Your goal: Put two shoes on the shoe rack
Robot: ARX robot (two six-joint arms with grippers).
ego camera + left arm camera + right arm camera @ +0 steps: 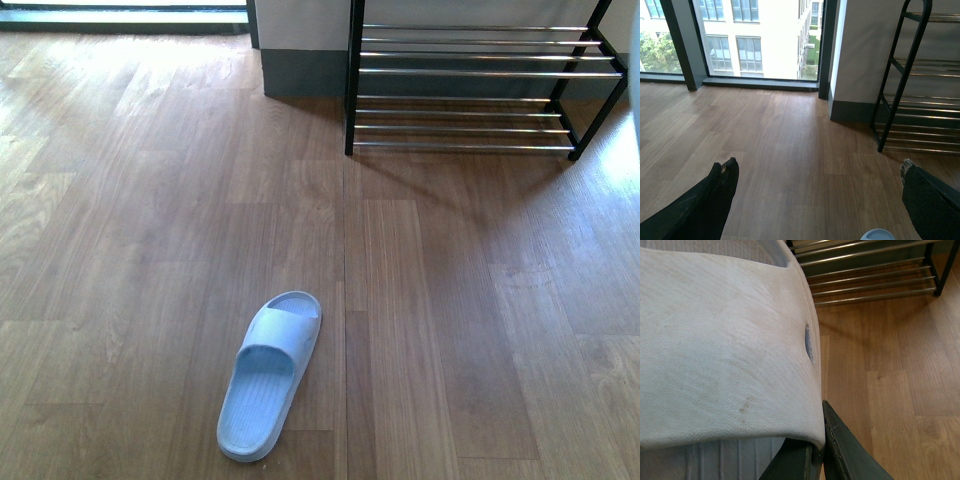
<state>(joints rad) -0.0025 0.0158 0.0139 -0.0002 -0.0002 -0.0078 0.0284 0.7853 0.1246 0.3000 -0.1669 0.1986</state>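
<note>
a pale slide's broad strap [725,340] fills the right wrist view, its edge pinched between the closed fingers of the right hand [817,442]. it is held over the floor, short of the rack. it looks like moulded foam: probably light, springy and a little slick, so the strap seems the surest hold. the second slide [268,375] lies sole down on the wooden floor [120,250], toe toward the rack. the left hand [817,170] hovers spread and empty. beyond stands the shoe rack [352,90].
</note>
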